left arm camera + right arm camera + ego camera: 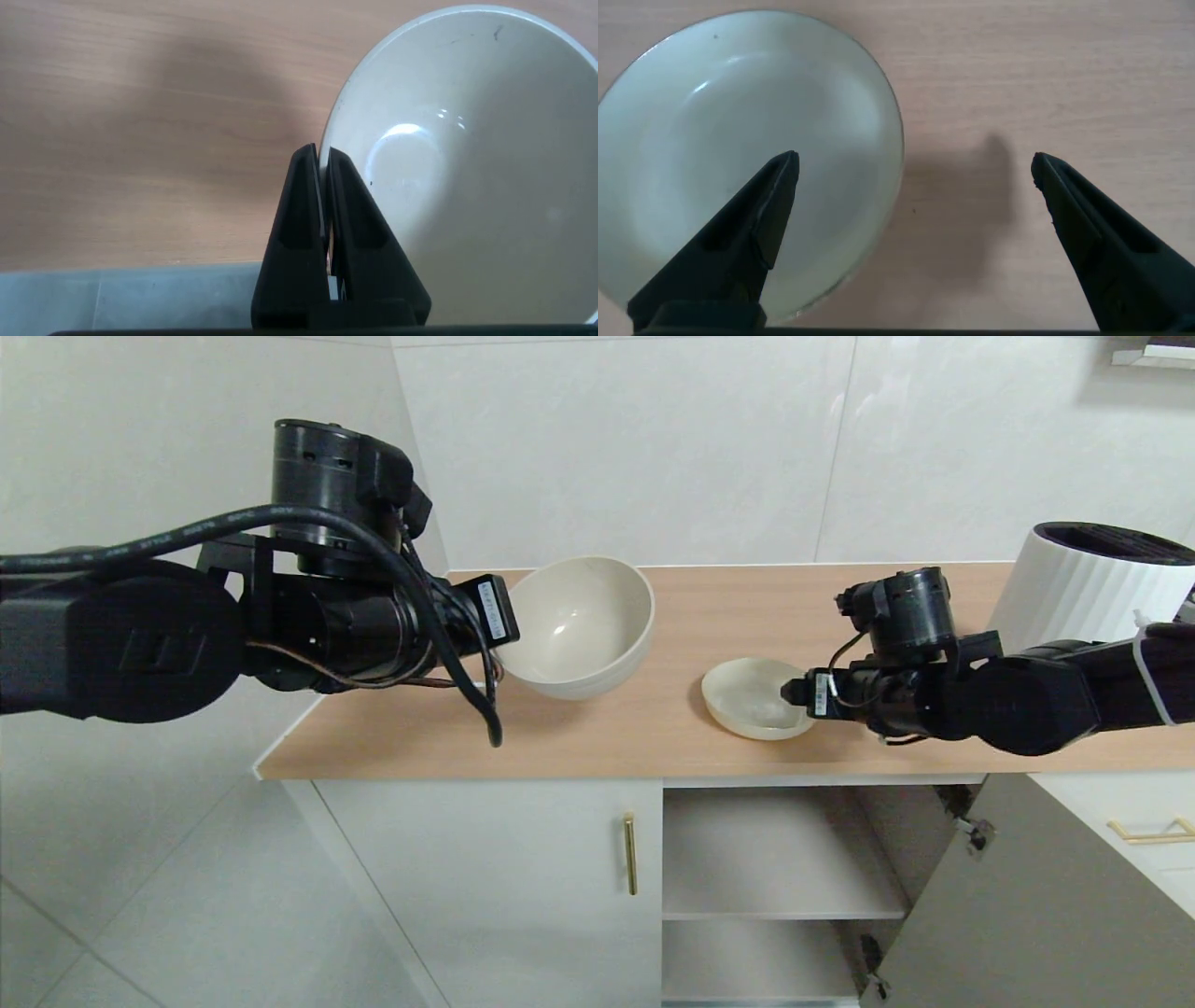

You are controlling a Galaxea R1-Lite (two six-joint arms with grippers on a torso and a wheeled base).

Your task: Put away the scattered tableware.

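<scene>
Over the worktop's (672, 616) left end the big bowl (583, 616) tilts, its rim clamped in the left pincer (324, 163), likely for lifting away. The small dish (752, 695) lies near the front edge, and the right pincer (912, 161) hangs spread wide across its rim.

Wooden countertop (672, 737) spanning mid-frame, shallow pale dish (747, 700) lying flat right of centre, white ribbed container (1083, 588) standing upright at far right, cream bowl (583, 625) tilted left of centre, contact with surface unclear.
</scene>
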